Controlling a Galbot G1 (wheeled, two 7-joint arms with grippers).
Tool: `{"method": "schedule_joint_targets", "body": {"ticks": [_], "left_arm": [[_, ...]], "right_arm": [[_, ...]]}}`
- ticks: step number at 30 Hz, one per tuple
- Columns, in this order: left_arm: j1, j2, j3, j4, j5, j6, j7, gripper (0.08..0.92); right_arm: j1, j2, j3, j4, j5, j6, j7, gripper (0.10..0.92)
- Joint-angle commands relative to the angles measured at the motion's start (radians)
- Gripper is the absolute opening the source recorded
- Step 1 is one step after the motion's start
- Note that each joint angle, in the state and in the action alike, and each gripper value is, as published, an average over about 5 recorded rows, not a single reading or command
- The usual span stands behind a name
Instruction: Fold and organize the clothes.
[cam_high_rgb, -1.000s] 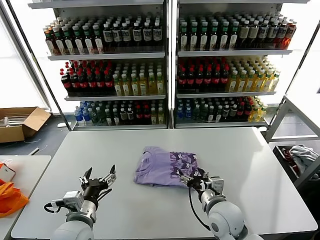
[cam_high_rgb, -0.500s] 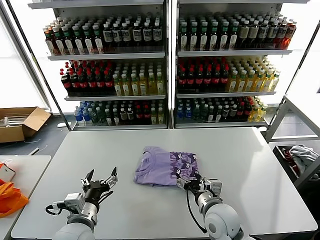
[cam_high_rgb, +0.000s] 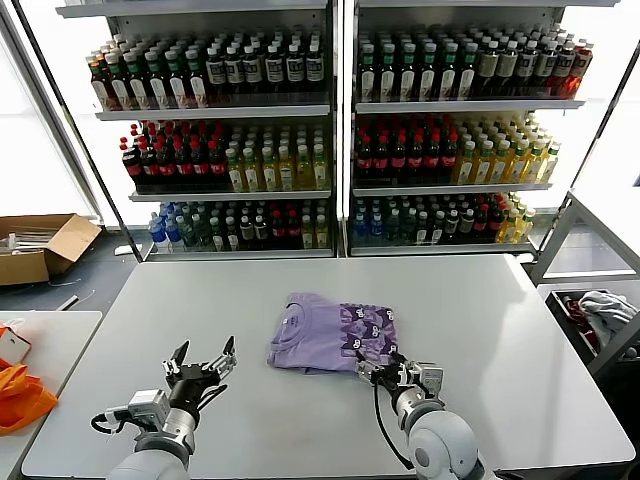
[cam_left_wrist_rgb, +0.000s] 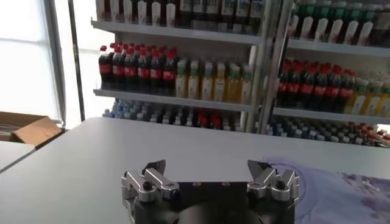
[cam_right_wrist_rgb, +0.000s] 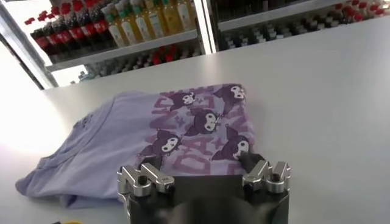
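I see the folded lavender T-shirt (cam_high_rgb: 330, 337) lying mid-table (cam_high_rgb: 520, 330), long axis left to right, collar toward my left, print toward my right. The right gripper (cam_high_rgb: 388, 373) sits at its near right corner, jaws spread, holding nothing. The left gripper (cam_high_rgb: 200, 366) hovers well apart, equally spread and empty.

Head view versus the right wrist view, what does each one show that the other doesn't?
Only the head view shows the left gripper, open over bare table to the left of the shirt, plus a cardboard box on the floor. Only the right wrist view shows the print's cartoon faces clearly. Both show the folded lavender T-shirt on the white table, the open right gripper at its near edge, and drink shelves behind.
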Motion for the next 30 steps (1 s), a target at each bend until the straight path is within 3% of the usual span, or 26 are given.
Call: {"method": "schedule_joint_targets", "body": {"ticks": [1,6,13,20,30], "left_arm": [[0.009,0.0,-0.002,0.001,0.005,-0.021,0.003,0.823],[0.018,0.0,-0.007,-0.002,0.008,-0.05,0.012,0.823],[0.024,-0.009,-0.019,0.013,0.078,-0.167,0.036,0.822],[0.034,-0.01,-0.016,0.015,0.232,-0.264,0.08,0.823],[0.02,-0.007,-0.013,0.038,0.256,-0.284,0.071,0.823]], "right_arm": [[-0.036,0.009,0.034,0.046,-0.028,0.003,-0.017,0.823],[-0.043,-0.014,0.076,0.169,-0.11,0.011,-0.041,0.823],[-0.156,-0.082,0.155,0.254,-0.49,0.06,-0.127,0.823],[-0.256,-0.075,0.28,0.258,-0.448,0.091,-0.112,0.823],[-0.254,-0.035,0.292,0.255,-0.442,0.092,-0.104,0.823]]}}
